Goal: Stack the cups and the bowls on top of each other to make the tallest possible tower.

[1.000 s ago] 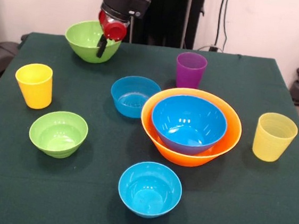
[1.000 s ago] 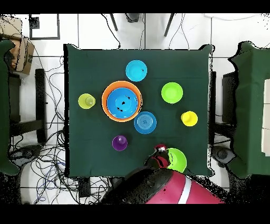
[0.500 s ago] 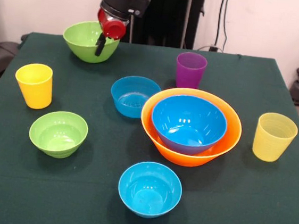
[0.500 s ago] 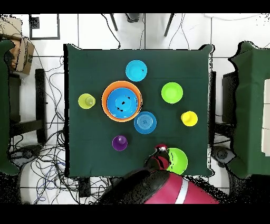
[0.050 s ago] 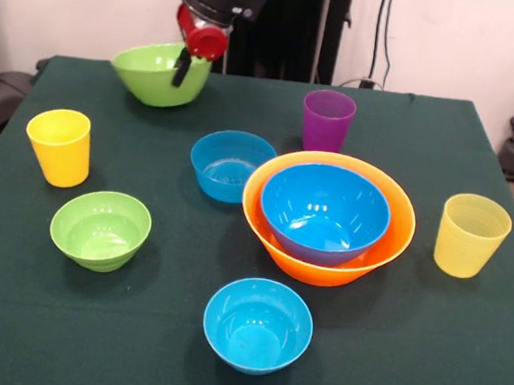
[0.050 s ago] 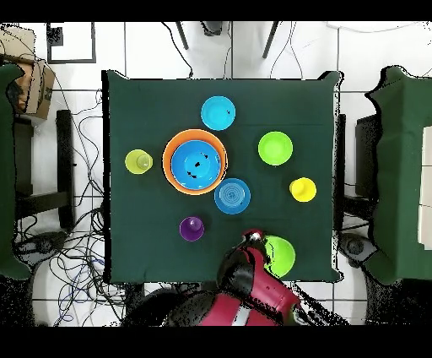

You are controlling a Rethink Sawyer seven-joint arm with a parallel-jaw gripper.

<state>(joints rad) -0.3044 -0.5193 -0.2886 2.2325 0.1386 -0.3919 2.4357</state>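
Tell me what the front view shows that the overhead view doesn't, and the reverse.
Front only: the medium green bowl hangs tilted, its base off the cloth, with the gripper closed on its rim; the ribs on the pale yellow cup also show. Overhead only: the whole green table, the floor cables around it, and the neighbouring tables. Both: the large blue bowl nested in the orange bowl, with the other cups and bowls standing apart.

The red and black arm reaches down from above, its gripper point(image 5: 186, 65) clamped on the rim of a tilted, lifted green bowl point(image 5: 154, 75).
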